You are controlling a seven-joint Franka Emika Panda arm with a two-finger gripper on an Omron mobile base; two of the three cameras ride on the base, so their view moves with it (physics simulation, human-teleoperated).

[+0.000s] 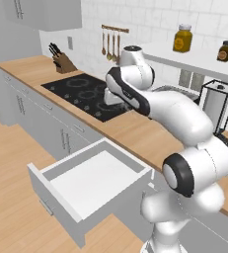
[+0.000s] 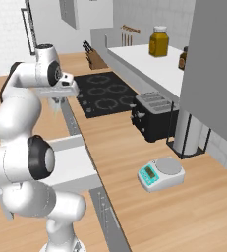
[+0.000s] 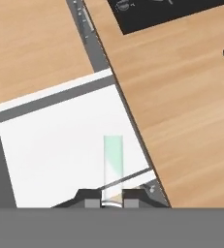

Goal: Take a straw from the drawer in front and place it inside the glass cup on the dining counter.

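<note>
Gripper (image 3: 112,202) at bottom centre of hand view, jaws nearly closed on the straw (image 3: 113,162), a pale translucent stick rising upward in the frame between the fingertips. Behind it, the drawer (image 3: 60,140) stands pulled open, white floor showing. Wood-topped bench (image 3: 181,97) fills the right side; black hob (image 3: 167,12) at upper right.

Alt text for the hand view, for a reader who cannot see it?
The claw, shut on a thin translucent straw, hangs above the open drawer's white inside. The wood worktop runs alongside, with the black hob at the top.
</note>
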